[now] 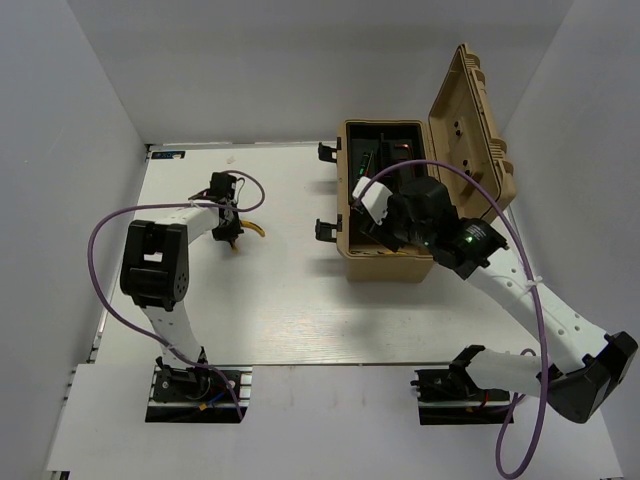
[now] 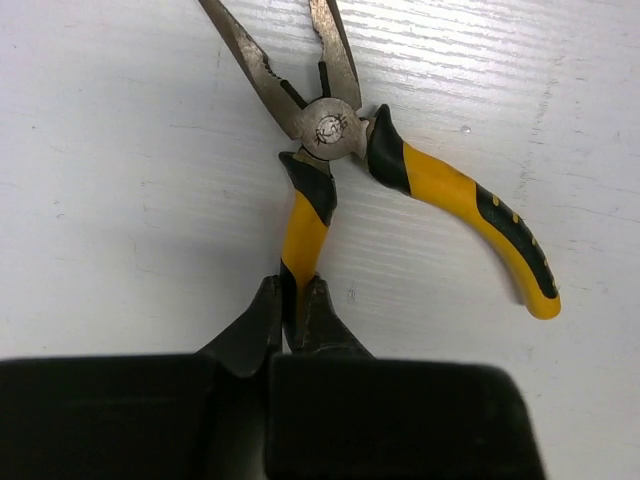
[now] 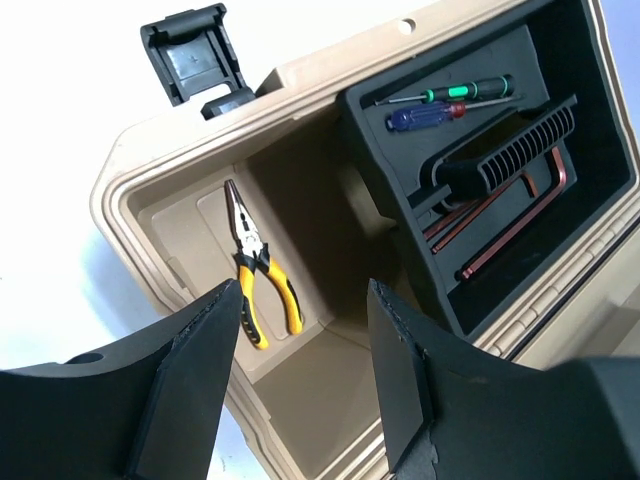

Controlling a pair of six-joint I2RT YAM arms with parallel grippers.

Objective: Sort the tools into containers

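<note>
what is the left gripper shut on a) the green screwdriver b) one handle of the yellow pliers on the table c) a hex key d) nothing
b: in the left wrist view the left gripper pinches one handle of the yellow pliers between its fingers.

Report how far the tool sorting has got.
Done: a yellow-handled pliers lies in the tan toolbox; both screwdrivers and the hex keys sit in its black tray. In hand: the left hand grips the second pliers on the table. Left: boxing them. The right hand is open over the box.
</note>
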